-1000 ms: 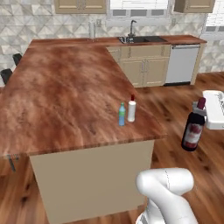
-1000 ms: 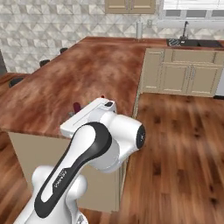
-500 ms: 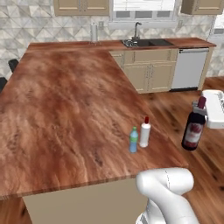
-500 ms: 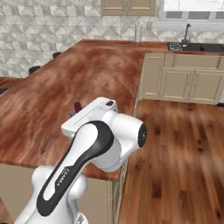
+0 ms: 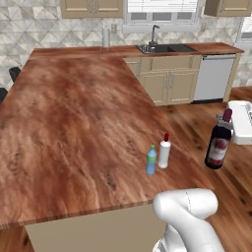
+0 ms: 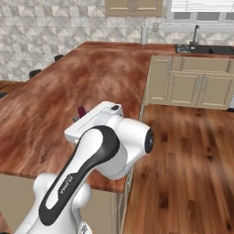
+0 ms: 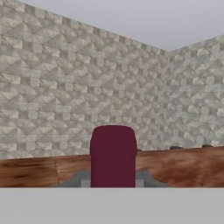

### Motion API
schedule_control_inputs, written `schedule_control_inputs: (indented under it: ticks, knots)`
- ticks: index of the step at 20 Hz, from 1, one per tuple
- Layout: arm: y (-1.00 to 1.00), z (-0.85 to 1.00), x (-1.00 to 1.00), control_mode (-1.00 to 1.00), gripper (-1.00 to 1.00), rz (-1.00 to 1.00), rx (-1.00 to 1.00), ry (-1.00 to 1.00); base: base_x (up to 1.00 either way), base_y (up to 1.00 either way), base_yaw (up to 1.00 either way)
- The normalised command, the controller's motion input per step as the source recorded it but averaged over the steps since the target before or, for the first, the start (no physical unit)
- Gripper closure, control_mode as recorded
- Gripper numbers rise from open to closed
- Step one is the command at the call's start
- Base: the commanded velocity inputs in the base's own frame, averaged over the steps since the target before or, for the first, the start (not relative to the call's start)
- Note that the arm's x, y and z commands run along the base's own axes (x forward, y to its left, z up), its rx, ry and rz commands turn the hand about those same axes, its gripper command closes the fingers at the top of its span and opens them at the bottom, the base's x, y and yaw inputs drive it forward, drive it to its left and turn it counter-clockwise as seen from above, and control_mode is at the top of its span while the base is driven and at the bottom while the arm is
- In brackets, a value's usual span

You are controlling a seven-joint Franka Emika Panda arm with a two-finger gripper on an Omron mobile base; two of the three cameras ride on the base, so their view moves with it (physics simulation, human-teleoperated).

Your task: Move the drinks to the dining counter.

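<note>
The pincer [image 7: 113, 183] is clamping the wine bottle [image 5: 218, 142] near its red cap, carrying it upright beside the dining tabletop [image 5: 74, 128], where 2 bottles [image 5: 158, 153] are already standing.

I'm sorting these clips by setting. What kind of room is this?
A home kitchen, rendered: a sink with faucet under a window, a dishwasher among beige cabinets, a tiled backsplash, and a wide wood-topped dining counter.
</note>
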Motion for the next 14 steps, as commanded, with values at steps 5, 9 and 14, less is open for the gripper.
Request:
schedule_control_inputs:
  ticks: [5, 9, 14]
  knots:
    - [0.00, 0.00, 0.00, -1.00, 1.00, 0.00, 0.00, 0.00, 0.00, 0.00, 0.00]
    - [0.00, 0.00, 0.09, -1.00, 1.00, 0.00, 0.00, 0.03, 0.00, 0.00, 0.00]
    - [0.00, -0.07, 0.25, -1.00, 1.00, 0.00, 0.00, 0.03, 0.00, 0.00, 0.00]
